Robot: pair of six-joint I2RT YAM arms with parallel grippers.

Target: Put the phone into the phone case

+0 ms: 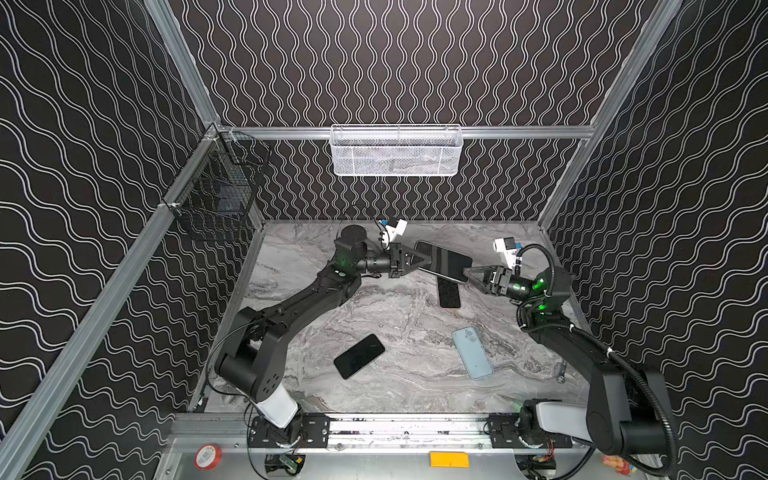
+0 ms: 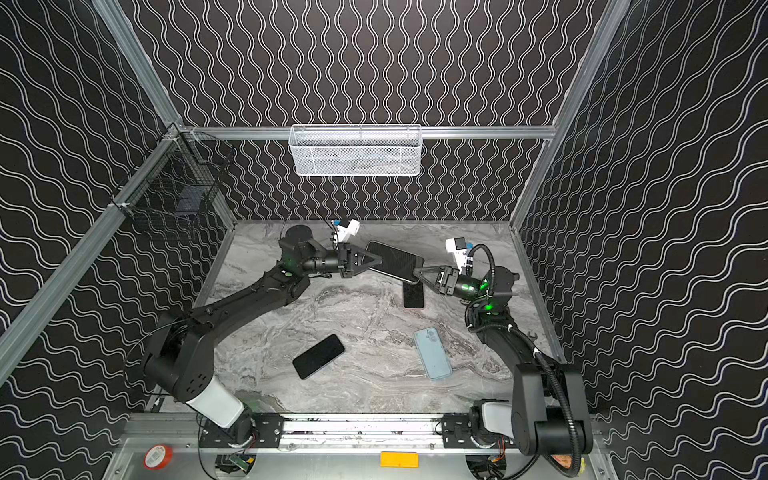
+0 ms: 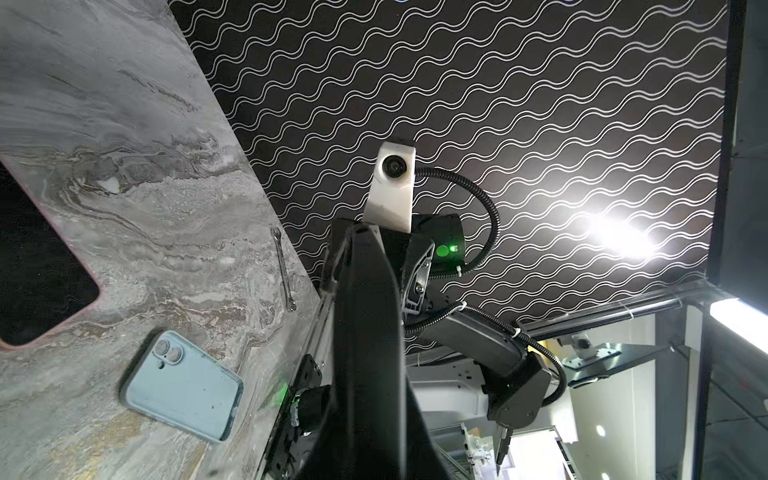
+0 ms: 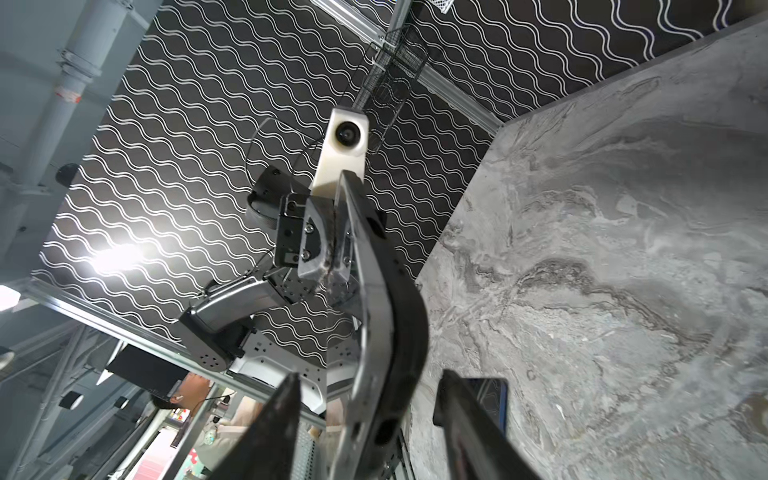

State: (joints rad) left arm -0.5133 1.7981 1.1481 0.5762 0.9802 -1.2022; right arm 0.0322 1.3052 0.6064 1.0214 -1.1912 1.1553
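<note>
Leftmost, a black wire basket (image 1: 216, 195) is hung on the side rail, well apart from the work.

Black phone (image 1: 359, 356): laid flat, screen up, toward the front of the bench (image 1: 395, 324); untouched.

Left gripper (image 1: 424, 261): pressed together on one end of the phone (image 1: 446, 262), which is held raised and tilted over the back of the bench.

Phone with black case (image 4: 409, 324): seen edge-on from the right wrist view, the case is bowed away from the phone's silver edge at the end nearest the right gripper. Seating is therefore judged only part done.
- The phone is judged stiff, smooth and slippery, and liable to damage if dropped.
- The case is judged pliable, with a lip that must be stretched over each corner.
- Hold is best taken across the phone's flat faces at an end already seated, so the loose lip is left free to be pushed over.

Dark phone with pinkish rim (image 1: 449, 293): laid flat just below the held pair.

Right gripper (image 1: 466, 272): spread, with its fingers astride the phone's other end and no clear contact to be seen.

Pale blue case (image 1: 472, 352): lens side up, near the right arm (whether a phone sits in it cannot be told).

Wrench (image 1: 561, 372): left at the bench's right edge.
</note>
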